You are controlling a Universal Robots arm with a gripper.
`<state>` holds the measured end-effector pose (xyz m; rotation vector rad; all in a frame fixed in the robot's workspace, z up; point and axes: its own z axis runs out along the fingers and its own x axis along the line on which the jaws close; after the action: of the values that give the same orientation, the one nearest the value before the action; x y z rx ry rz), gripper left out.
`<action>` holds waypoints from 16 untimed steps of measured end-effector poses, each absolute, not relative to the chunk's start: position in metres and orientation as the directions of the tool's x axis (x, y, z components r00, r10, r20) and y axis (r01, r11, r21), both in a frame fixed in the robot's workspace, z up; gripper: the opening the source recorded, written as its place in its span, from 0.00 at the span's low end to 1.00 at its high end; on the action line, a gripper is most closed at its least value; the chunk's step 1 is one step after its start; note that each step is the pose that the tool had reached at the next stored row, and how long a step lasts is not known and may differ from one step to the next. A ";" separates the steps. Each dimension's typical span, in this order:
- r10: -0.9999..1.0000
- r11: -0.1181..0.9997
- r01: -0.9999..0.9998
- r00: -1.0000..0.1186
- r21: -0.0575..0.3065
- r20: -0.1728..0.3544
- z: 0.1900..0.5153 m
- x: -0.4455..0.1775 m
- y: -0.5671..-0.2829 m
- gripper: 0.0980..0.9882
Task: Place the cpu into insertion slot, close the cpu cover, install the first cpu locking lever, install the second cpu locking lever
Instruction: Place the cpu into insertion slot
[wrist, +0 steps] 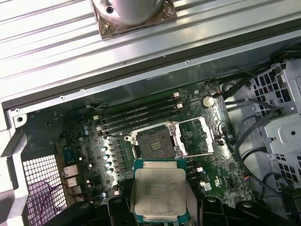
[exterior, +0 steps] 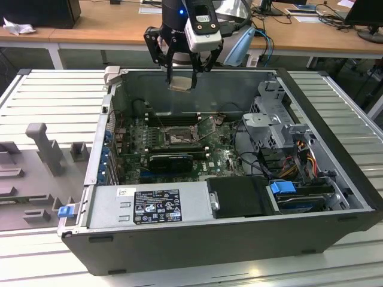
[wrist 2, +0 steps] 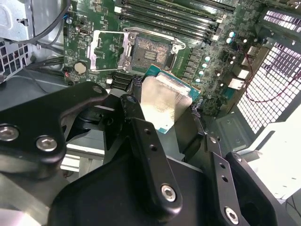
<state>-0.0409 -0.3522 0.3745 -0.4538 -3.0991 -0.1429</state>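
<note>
Currently my gripper (exterior: 181, 78) pinches the cpu (wrist: 160, 190) by its opposite edges; it looks light, stiff and fragile. The insertion slot (wrist: 155, 143) lies open below.

A table (exterior: 48, 89) of silvery ribbed metal slats carries everything. An open dark computer case (exterior: 239, 245) lies on its side directly on the slats, filling the middle. At the exterior view's left, just beside the case, a grey moulded fixture (exterior: 36, 173) with upright posts rests on the same surface.
</note>
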 end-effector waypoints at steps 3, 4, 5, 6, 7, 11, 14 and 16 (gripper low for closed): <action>0.297 0.951 0.297 -0.955 0.089 0.019 0.374 -0.041 -0.352 0.48; 0.299 0.950 0.299 -0.954 0.089 0.019 0.374 -0.041 -0.352 0.48; 0.303 0.949 0.303 -0.953 0.089 0.019 0.374 -0.041 -0.352 0.48; 0.308 0.947 0.308 -0.951 0.089 0.019 0.374 -0.041 -0.352 0.48; 0.309 0.947 0.310 -0.951 0.089 0.019 0.374 -0.041 -0.352 0.48; 0.321 0.943 0.322 -0.947 0.089 0.019 0.374 -0.041 -0.352 0.48; 0.331 0.939 0.332 -0.943 0.089 0.019 0.374 -0.041 -0.352 0.48; 0.338 0.937 0.338 -0.941 0.089 0.019 0.374 -0.041 -0.352 0.48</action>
<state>-0.0409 -0.3522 0.3744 -0.5384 -3.0880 -0.1432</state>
